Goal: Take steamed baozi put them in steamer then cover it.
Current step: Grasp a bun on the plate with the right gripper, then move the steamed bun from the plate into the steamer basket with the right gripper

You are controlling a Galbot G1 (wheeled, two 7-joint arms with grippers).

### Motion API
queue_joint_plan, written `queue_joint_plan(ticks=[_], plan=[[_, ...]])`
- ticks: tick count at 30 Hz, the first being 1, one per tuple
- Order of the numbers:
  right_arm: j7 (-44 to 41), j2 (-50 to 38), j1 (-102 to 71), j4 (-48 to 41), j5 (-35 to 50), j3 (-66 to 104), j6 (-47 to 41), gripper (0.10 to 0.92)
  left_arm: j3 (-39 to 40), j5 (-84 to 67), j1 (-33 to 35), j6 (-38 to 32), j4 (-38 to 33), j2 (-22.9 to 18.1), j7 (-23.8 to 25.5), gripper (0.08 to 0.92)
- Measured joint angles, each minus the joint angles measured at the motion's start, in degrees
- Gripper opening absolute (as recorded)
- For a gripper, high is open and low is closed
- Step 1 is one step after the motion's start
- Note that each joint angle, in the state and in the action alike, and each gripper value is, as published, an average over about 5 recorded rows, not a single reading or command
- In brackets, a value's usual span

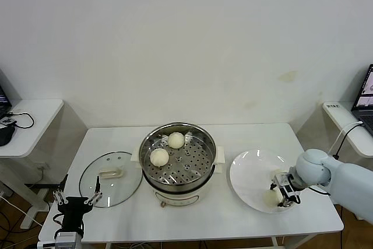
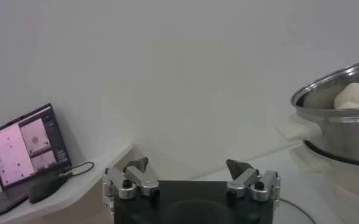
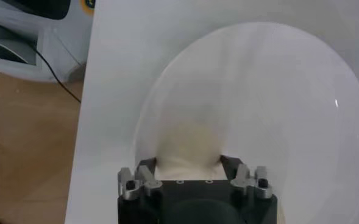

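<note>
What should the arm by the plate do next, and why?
Probably lift. The right gripper is closing its jaws on a baozi on the plate; two sit in the steamer, and the lid is off.

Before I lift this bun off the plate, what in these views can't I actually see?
- Fourth bun: only part of it shows on the plate, behind the right gripper.
- Bun being gripped: its near side and the fingertip contact are hidden by the gripper body in the right wrist view.
- Steamer: cut off by the frame edge in the left wrist view.
- Lid: hardly in the left wrist view; the open left gripper blocks it.
</note>
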Motion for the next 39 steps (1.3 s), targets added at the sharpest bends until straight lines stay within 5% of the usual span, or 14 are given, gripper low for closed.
queue_joint_plan(ticks=[24,39], plan=[[-2.61,0.30,21.36,1.79,9.55,-3.79,-1.60,0.568,-0.34,-0.57,-0.06,-0.17,-1.29,1.20,-0.03,0.823],[1.30,11.66,41.81,3.96,19.86,-15.29,-2.17,0.574,-1.33,-0.74,-0.20,-0.22,-1.20,1.62,-0.06,0.823]])
